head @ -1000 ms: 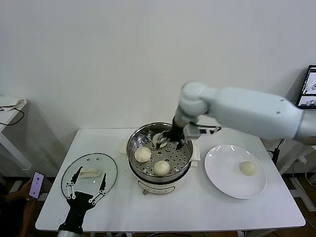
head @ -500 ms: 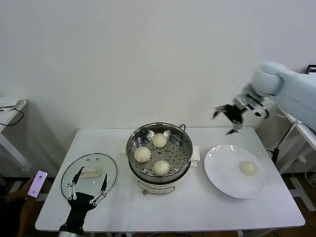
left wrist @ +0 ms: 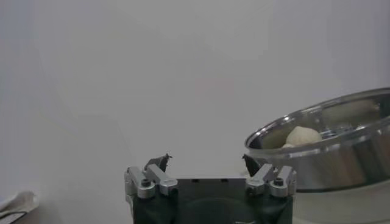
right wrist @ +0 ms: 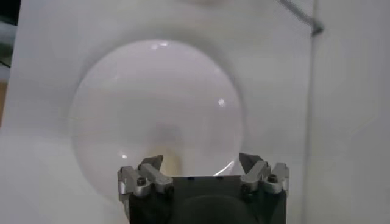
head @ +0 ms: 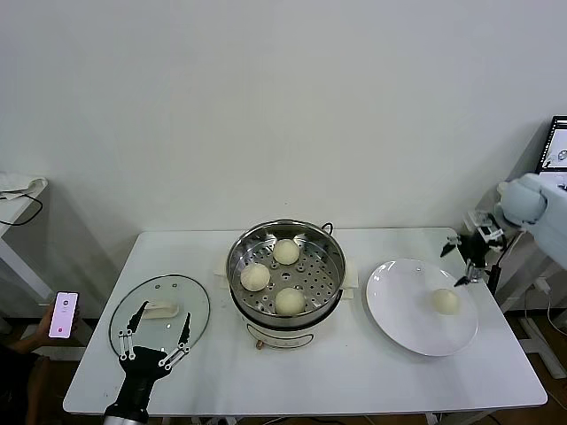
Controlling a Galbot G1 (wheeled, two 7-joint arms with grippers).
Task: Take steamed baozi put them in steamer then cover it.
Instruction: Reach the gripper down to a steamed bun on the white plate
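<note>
white table (head: 354,372) | right claw (head: 464,262) spread above plate (head: 399,310) | left claw (head: 158,329) spread, arm cropped

Probably a lab: bare white table (head: 372,372), monitor (head: 556,155) alongside.

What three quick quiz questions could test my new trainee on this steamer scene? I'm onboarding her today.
1. How many baozi lie in the steamer?
2. True or false: the cover sits on the steamer.
3. The right gripper is: A) shut on a bun, B) open and above the plate, C) inside the steamer.

Key:
1. Three; a fourth baozi remains on the plate.
2. False; it lies on the table, by the open left gripper.
3. B.
</note>
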